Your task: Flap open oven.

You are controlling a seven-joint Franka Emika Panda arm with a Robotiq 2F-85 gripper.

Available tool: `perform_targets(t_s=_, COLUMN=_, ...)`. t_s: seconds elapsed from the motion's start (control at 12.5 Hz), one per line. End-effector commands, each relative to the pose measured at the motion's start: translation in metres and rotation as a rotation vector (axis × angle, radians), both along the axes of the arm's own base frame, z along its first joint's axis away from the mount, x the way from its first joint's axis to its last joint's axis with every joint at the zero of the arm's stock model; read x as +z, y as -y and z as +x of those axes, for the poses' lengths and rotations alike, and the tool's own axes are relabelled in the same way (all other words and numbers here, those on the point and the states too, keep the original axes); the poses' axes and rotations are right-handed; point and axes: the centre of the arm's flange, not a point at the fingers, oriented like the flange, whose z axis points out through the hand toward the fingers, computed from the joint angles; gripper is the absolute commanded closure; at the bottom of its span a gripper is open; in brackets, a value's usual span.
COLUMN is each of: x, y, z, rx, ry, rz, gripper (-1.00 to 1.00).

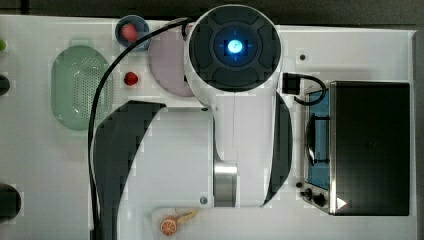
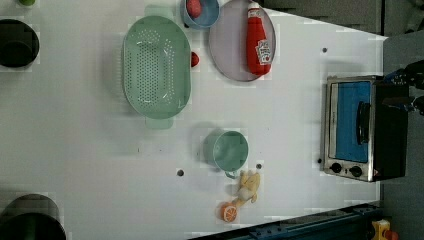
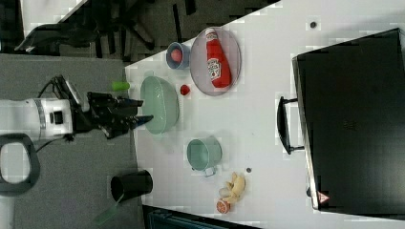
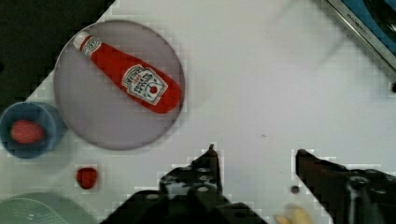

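Observation:
The oven (image 1: 370,147) stands at the top view's right, with a black top, a silver front frame and two dark knobs (image 1: 313,195). Its blue-tinted glass door (image 2: 351,120) looks shut, and the bar handle (image 3: 282,125) sticks out from it. My gripper (image 4: 256,154) is open with nothing between its fingers. It hangs high above the table, apart from the oven, whose front corner (image 4: 369,25) lies at the edge of the wrist view. In the right view the gripper (image 3: 140,110) is at the left, over the middle of the table.
A ketchup bottle (image 2: 257,40) lies on a lilac plate (image 2: 227,45). Nearby are a blue bowl (image 2: 200,12), a green colander (image 2: 156,67), a green mug (image 2: 227,150), an orange slice (image 2: 229,212) and black cups (image 2: 17,42). Bare white table lies in front of the oven door.

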Motion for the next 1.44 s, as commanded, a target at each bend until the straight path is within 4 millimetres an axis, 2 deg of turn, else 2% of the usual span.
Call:
perform_targets(t_s=0.08, x=0.042, y=0.042, z=-0.097, rx=-0.048, ry=0.010, rz=0.018, gripper=-0.59)
perform_targets(t_s=0.24, x=0.042, y=0.042, z=-0.097, rx=-0.048, ry=0.010, rz=0.018, gripper=-0.99)
perform_targets(t_s=0.56, x=0.043, y=0.042, z=-0.097, rx=-0.049, ry=0.011, rz=0.019, gripper=-1.00)
perform_targets(t_s=0.64, x=0.042, y=0.042, z=-0.097, rx=-0.050, ry=0.010, rz=0.019, gripper=-0.90)
perform_targets(t_s=1.12, x=0.037, y=0.051, z=-0.098, rx=-0.067, ry=-0.001, rz=0.023, gripper=0.56)
perform_targets(t_s=1.2, x=0.032, y=0.057, z=-0.099, rx=-0.078, ry=-0.010, rz=0.026, gripper=0.65)
perform_targets(t_s=1.44, x=0.015, y=0.086, z=-0.102, rx=0.001, ry=-0.040, rz=0.042, gripper=0.65)
